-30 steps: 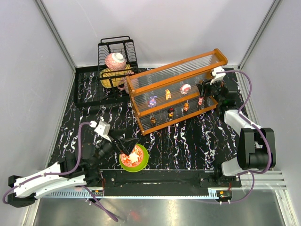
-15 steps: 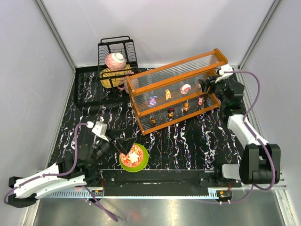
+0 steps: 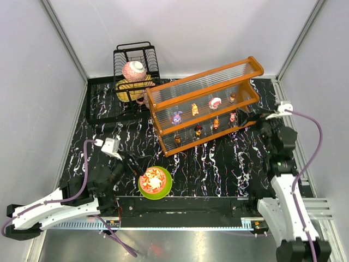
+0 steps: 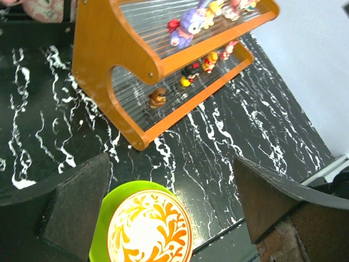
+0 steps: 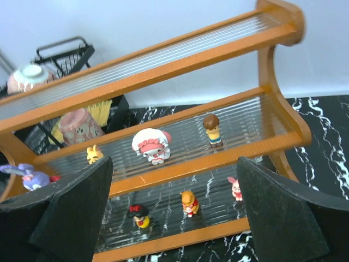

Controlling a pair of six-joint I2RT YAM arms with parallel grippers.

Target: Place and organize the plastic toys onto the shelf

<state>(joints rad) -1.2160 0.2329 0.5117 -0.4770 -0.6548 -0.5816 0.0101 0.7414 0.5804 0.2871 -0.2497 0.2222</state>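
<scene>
Left gripper (image 4: 170, 164): fingers spread wide, nothing between them, hanging over the near-left of the black marbled table (image 3: 218, 164). The green-rimmed bowl (image 4: 136, 185) sits just below.

Right gripper (image 5: 174, 164): also spread wide and empty, just beside the right end of the shelf (image 3: 207, 137), looking along its tiers.

The shelf stands angled mid-table, with its right end farther.

Lower tier, left to right: brown toy (image 3: 177, 140), black-and-red toy (image 5: 140, 215), orange toy (image 5: 190, 203), pink toy (image 5: 236, 186).

Middle tier: purple toy (image 5: 24, 174), yellow toy (image 5: 94, 154), pink-and-white round toy (image 5: 151, 146), brown-haired toy (image 5: 211, 129). All upright.

Far left: black wire rack (image 3: 136, 60) holding crockery.
</scene>
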